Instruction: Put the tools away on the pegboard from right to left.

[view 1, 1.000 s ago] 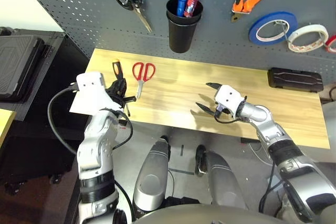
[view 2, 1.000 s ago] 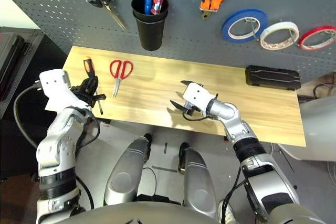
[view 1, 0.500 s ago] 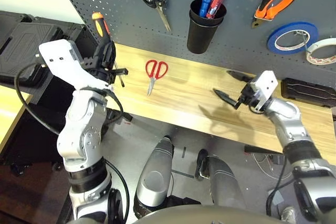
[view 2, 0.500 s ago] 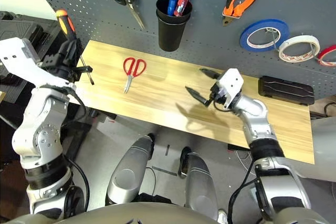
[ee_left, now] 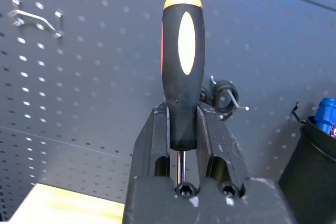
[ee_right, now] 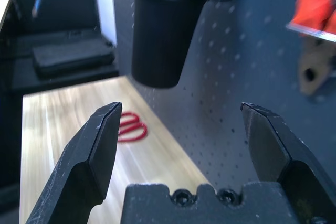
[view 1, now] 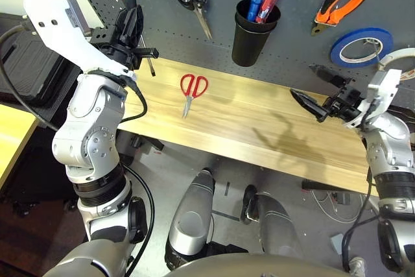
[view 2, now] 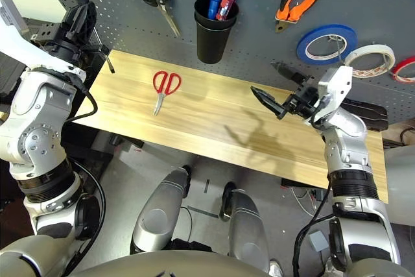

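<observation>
1. The pegboard (view 1: 272, 63) is a dark grey perforated panel rising behind the bench, with tools hanging on its hooks.
2. The bench (view 1: 259, 128) is a light wooden top set against the foot of the pegboard.
3. The left claw (view 1: 130, 27) is raised at the bench's left end in front of the pegboard and is clamped on the screwdriver (ee_left: 181, 72), gripping the lower end of the orange-and-black handle, which points up while the metal shaft runs down behind the fingers.
4. The right claw (view 2: 280, 89) hangs above the right part of the bench with its two black fingers spread wide and nothing between them.
5. A black cup (view 1: 249, 34) hangs on the pegboard holding a blue-handled and a red-handled tool.
6. The pliers (view 2: 297, 1), with orange-and-black handles, hang on the pegboard right of the cup.
7. A blue tape ring (view 2: 326, 42) hangs below the pliers, and the whitish tape ring (view 2: 371, 60) hangs just to its right.
8. The red-handled scissors (view 1: 192, 91) lie flat on the bench, left of centre, blades towards the front edge.
9. Black-handled scissors (view 1: 194, 1) hang on the pegboard left of the cup.
</observation>
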Action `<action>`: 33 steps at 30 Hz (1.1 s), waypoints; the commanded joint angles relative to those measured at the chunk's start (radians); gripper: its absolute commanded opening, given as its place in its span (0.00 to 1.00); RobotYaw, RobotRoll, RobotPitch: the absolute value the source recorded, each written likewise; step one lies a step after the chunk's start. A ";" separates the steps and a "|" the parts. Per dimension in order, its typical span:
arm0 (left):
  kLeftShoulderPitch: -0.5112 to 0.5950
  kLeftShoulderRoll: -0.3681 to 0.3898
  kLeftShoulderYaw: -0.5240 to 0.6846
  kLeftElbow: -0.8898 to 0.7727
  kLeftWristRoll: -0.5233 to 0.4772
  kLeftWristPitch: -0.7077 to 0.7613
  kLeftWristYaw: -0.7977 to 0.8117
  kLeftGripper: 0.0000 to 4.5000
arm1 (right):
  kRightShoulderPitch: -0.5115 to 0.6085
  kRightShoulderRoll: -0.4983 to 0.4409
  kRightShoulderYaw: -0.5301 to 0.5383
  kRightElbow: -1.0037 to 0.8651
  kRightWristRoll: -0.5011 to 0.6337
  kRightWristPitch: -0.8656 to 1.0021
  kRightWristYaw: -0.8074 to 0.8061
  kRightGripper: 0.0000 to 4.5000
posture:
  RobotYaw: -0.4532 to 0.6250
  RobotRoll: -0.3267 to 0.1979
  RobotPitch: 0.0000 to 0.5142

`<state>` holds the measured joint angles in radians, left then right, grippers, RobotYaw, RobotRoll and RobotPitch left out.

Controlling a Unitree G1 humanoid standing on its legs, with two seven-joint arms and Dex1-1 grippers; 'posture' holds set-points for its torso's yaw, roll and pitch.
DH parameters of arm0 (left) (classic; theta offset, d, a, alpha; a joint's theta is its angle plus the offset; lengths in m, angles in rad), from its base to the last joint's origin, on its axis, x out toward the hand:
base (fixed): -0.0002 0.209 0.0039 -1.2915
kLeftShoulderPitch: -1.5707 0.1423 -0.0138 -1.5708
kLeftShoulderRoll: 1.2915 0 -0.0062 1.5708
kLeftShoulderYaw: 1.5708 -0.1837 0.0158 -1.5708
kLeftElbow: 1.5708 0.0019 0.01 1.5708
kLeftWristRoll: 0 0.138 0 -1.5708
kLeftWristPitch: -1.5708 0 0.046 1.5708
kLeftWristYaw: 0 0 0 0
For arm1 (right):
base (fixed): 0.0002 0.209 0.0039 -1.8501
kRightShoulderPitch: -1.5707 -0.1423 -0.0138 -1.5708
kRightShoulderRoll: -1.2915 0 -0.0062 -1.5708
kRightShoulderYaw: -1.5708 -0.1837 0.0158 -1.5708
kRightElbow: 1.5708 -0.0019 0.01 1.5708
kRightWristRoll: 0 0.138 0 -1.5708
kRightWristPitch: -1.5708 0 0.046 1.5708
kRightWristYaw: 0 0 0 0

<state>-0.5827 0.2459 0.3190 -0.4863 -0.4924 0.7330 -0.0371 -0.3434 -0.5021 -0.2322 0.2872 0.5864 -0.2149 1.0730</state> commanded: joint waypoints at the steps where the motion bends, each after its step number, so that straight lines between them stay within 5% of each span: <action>1: -0.033 0.008 -0.020 0.021 -0.024 0.006 -0.016 0.12 | 0.029 -0.006 -0.046 -0.053 0.045 0.025 0.007 1.00 | 0.63 0.62 0.41; 33: -0.272 0.024 -0.026 0.131 -0.037 -0.017 -0.006 0.12 | 0.026 0.088 -0.037 -0.214 0.085 0.100 -0.076 1.00 | 0.61 0.62 0.40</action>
<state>-0.8370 0.2768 0.2849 -0.3636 -0.5147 0.7318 -0.0528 -0.3233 -0.4155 -0.2766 0.0895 0.6783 -0.1194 0.9998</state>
